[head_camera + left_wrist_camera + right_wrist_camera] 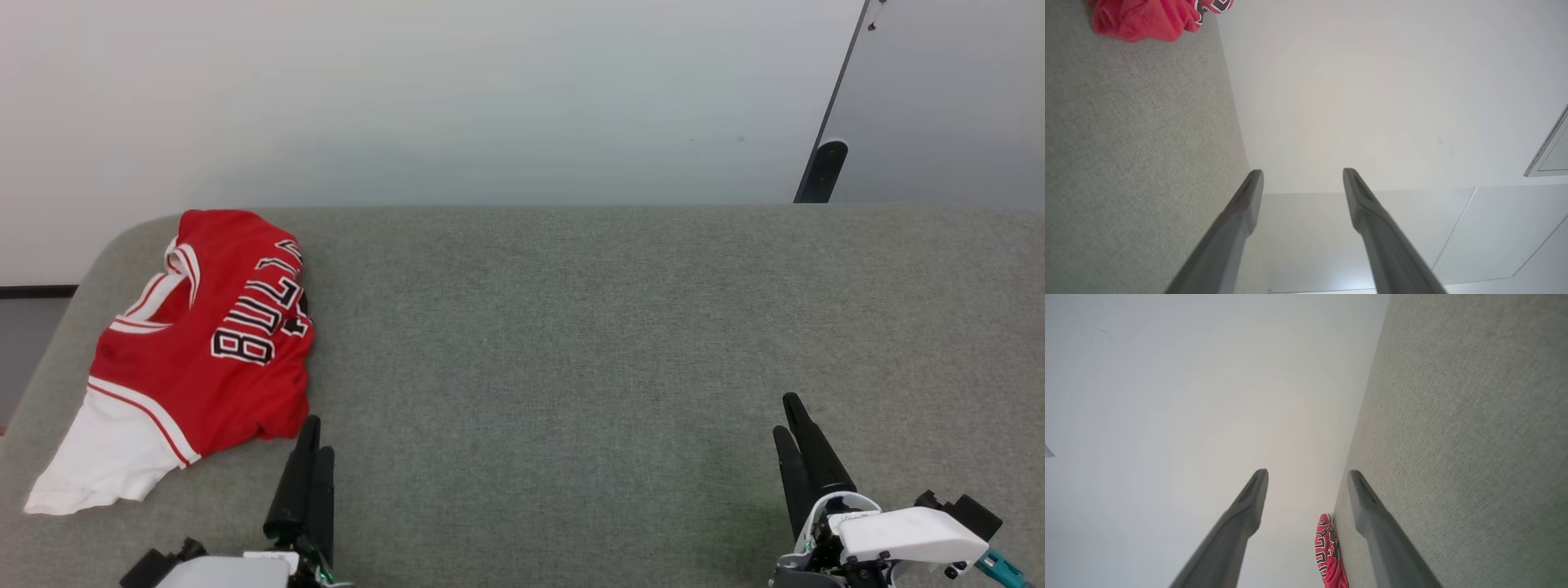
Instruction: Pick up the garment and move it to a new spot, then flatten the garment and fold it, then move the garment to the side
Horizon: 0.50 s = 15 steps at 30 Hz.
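Observation:
The garment, a red jersey with white sleeves and black "BULLS" lettering, lies folded and bunched at the far left of the grey fabric table. My left gripper stands open just to the right of the garment's near hem, apart from it, with nothing between its fingers. In the left wrist view, the garment's red edge shows at the top left, well beyond the open left gripper. My right gripper is open over the table's near right part. Through the right wrist view, the garment appears far off between the open right gripper fingers.
A white wall rises behind the table's far edge. A grey panel with a dark post stands at the back right. The table's left corner is rounded, with floor beyond it.

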Tool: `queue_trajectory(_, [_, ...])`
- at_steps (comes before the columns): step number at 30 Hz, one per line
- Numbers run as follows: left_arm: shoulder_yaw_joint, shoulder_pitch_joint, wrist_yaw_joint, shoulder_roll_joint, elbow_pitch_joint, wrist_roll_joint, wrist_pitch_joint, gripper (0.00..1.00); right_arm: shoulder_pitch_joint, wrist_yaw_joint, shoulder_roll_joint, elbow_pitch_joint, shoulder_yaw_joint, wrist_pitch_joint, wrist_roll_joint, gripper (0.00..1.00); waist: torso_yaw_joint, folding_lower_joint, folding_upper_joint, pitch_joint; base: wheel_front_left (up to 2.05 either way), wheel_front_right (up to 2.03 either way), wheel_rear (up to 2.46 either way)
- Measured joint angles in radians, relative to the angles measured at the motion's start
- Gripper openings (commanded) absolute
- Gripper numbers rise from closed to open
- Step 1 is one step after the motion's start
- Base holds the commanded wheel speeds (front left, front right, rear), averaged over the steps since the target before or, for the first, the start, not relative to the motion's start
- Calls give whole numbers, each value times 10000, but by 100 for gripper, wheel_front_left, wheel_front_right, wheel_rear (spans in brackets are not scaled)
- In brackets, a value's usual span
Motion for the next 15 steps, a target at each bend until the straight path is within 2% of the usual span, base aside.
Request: queue_trajectory(15, [-163,200,0,182,-385,332,-437,100,-168,0,-213,-19,577,-447,-433,100,-27,0,0,-49,0,0,0])
